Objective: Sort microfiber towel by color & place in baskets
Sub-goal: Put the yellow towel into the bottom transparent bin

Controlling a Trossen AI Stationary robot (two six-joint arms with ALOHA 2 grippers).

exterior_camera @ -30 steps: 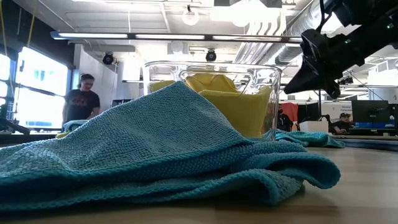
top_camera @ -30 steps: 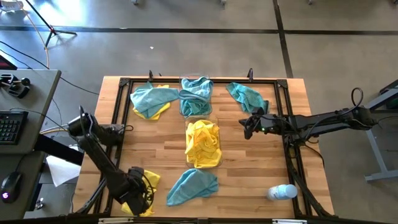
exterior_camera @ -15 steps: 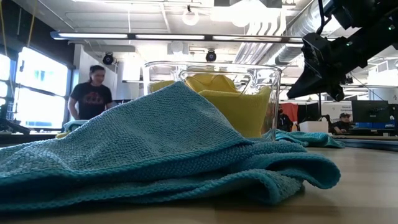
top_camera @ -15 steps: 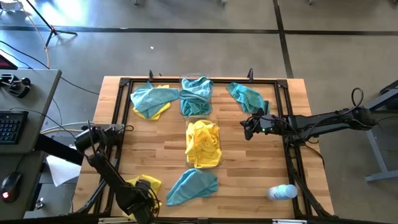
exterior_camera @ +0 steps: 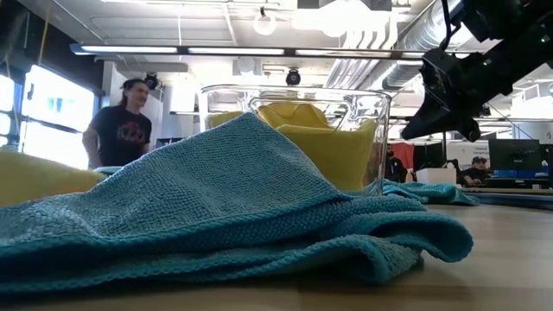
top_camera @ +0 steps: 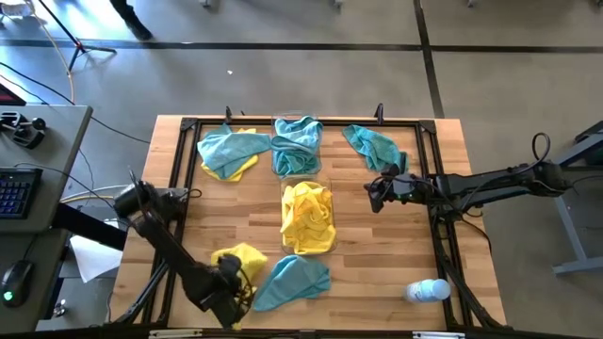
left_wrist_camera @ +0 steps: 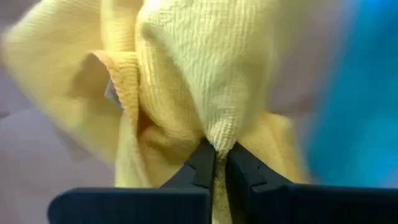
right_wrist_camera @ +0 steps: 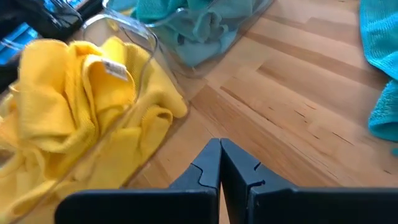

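Observation:
A bright yellow microfiber towel [top_camera: 240,259] lies bunched near the table's near left corner, beside a teal towel [top_camera: 294,280]. My left gripper [top_camera: 234,294] points down over the yellow towel and is shut on it. At the table's middle, one clear basket [top_camera: 330,202] holds yellow towels. Beyond it, a second basket [top_camera: 297,121] holds teal ones. A teal and yellow pile [top_camera: 229,151] and another teal towel [top_camera: 372,143] lie at the far side. My right gripper [top_camera: 375,195] hovers shut and empty to the right of the yellow basket. My left gripper pinches a raised fold of the yellow towel [left_wrist_camera: 219,138] between its two fingertips [left_wrist_camera: 202,163], coming from above and pointing down. The fold stands up in the pinch. The rest of the cloth [left_wrist_camera: 168,81] spreads rumpled below. Whether it is off the table I cannot tell.
A clear plastic bottle [top_camera: 429,290] lies near the table's near right corner. Black frame rails [top_camera: 443,235] run around the table's edges. In the low view the teal towel [exterior_camera: 225,207] fills the foreground, with the yellow basket [exterior_camera: 380,130] behind it and a person [exterior_camera: 121,130] in the room.
My left gripper has moved toward the table's right edge, closer to the teal towel. The yellow towel has shifted that way with it and bunched up higher. It now shows as a yellow mound at the left of the low view.

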